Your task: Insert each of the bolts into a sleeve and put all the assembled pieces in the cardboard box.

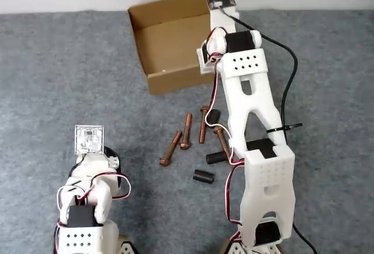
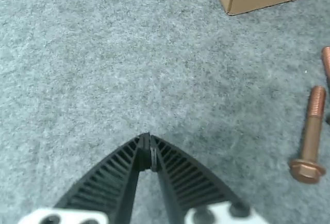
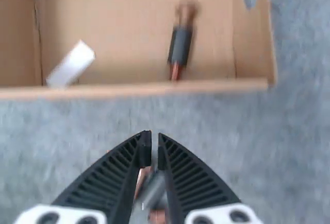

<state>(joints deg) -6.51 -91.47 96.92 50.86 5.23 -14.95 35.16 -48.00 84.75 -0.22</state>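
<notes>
The cardboard box (image 1: 166,41) stands open at the back of the grey mat. In the right wrist view one bolt in a black sleeve (image 3: 180,44) lies on the floor of the box (image 3: 129,7). My right gripper (image 3: 151,144) is shut and hangs just outside the box wall. Several copper bolts (image 1: 186,130) and three loose black sleeves (image 1: 203,176) lie on the mat in front of the box. My left gripper (image 2: 147,144) is shut over bare mat, with a bolt (image 2: 309,136) off to its side.
A small white block (image 3: 70,63) lies in the box beside the assembled piece. The right arm (image 1: 251,90) stretches over the bolts toward the box's right side. The left arm (image 1: 87,195) is folded back at the front left.
</notes>
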